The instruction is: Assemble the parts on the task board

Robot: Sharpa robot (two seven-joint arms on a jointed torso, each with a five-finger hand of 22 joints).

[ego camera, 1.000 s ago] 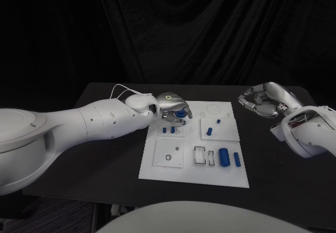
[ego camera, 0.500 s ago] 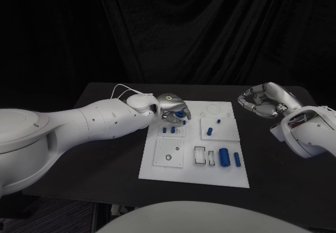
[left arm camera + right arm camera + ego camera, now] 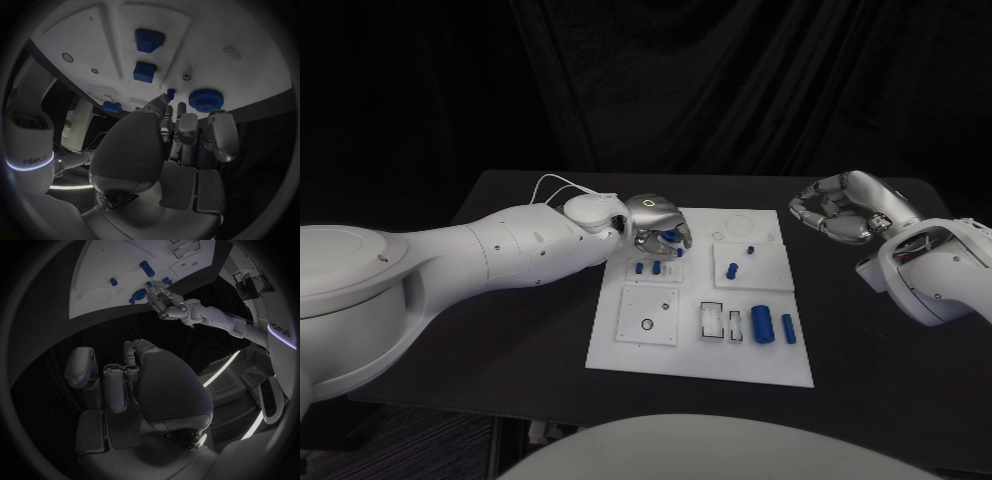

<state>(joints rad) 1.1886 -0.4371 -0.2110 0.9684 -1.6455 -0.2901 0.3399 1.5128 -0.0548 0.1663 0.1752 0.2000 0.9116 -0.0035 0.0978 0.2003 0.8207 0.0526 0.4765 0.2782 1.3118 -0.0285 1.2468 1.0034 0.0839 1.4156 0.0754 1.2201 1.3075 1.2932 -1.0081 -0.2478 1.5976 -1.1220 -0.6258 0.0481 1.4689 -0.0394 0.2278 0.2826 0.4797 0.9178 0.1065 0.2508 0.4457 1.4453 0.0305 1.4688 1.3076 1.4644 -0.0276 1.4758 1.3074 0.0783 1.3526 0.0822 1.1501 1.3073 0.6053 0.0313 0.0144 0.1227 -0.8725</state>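
The left robot hand point(image 3: 656, 224) closed in on a small blue part beside a round blue gear-like part point(image 3: 672, 236) over the white task board's point(image 3: 675, 350) far-left corner, near two small blue pegs point(image 3: 646, 268). The right robot hand point(image 3: 841, 207), fingers curled empty, hovered beyond the board's right edge above the black counter point(image 3: 516, 330).

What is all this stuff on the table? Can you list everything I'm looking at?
Table: one, black, under everything.
Task board: one, white plate, middle of the table.
Round knurled part: one, blue, far left corner of the board, at the left hand's fingertips.
Other parts: several, blue, scattered over the board; the largest, a cylinder, lies near its right edge.
Left hand: silver, over the board's far left corner.
Right hand: silver, fingers curled, off the board's right side.
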